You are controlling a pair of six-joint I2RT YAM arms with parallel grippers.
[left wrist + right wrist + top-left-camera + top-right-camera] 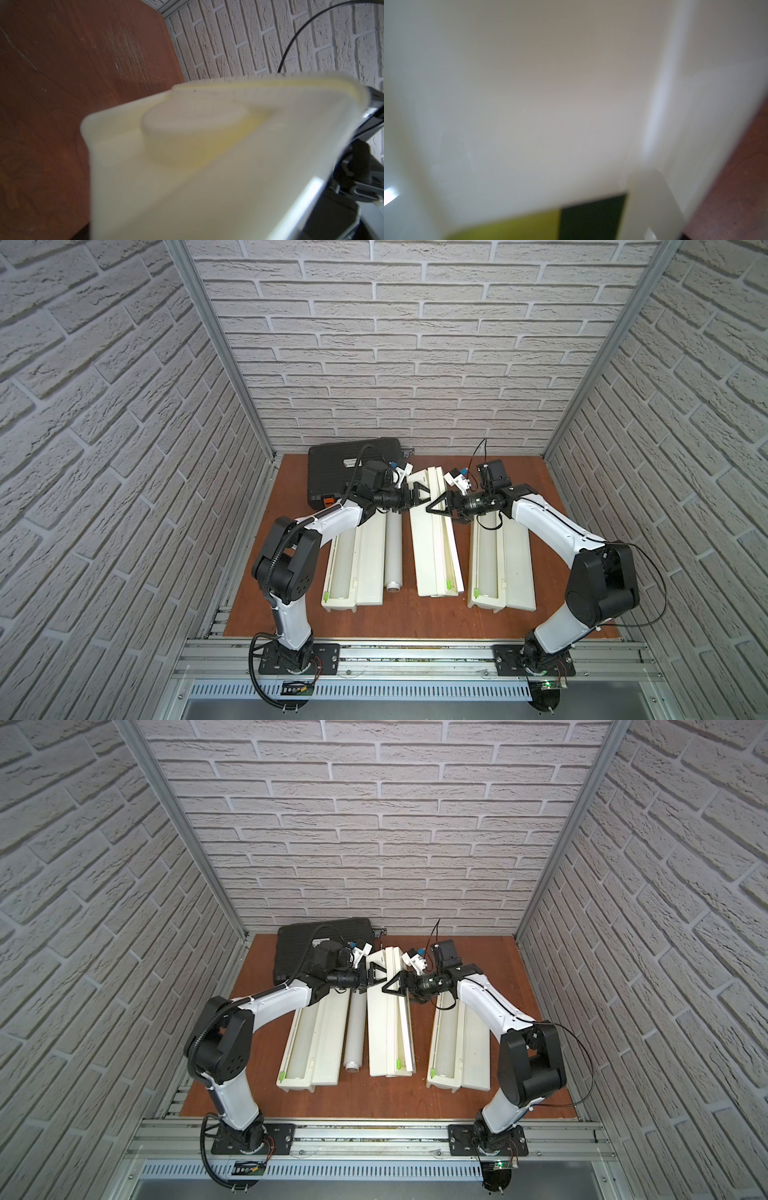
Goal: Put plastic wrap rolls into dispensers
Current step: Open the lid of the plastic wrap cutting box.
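Arms meet at 12 o'clock end of middle dispenser (428,556) | left tool (417,497): open, right tool (441,506): open or gripping, cannot tell | loose plastic wrap roll (392,547) lies on counter (415,622) at its 9 o'clock | risk: uneven tug could swing dispenser into roll.

Left arm (332,518) and right arm (552,526) reach inward, forearms about level, short of the table's (415,622) far edge. Left gripper (423,495) and right gripper (437,507) face each other, tips nearly meeting; jaw spacing wide on both.
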